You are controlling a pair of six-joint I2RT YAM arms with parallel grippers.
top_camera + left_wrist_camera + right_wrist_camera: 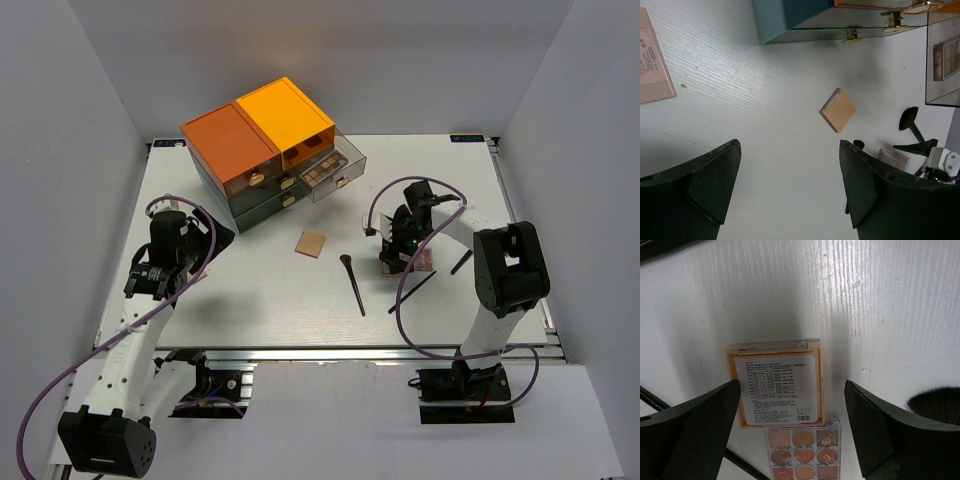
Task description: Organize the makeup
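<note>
**Label-backed palette**: orange-tan, face down on the white tabletop, printed sticker up. It lies between the wide-spread fingers of the right gripper. Whether they touch it cannot be told.

**Eyeshadow palette**: clear lid, brown and pink pans. It sits directly at 6 o'clock of the label-backed palette in the right wrist view, with their edges meeting.

**Tan square compact**: lies alone near the tabletop's centre, well apart from both grippers.

**Black-handled brush**: at 4 o'clock of the compact, with its head toward the far edge.

**Thin brush**: lies slanted at 6 o'clock of the right gripper.

**Short black stick**: at 3 o'clock of the right gripper; its kind cannot be told.

**Drawer palette**: lies inside the open clear drawer of the orange-topped drawer box, at 12 o'clock of the compact.

**Flat beige labelled case**: lies on the tabletop, cropped at 9 o'clock in the left wrist view.

**Left gripper**: at 9 o'clock of the tabletop, with its fingers spread, holding nothing.
</note>
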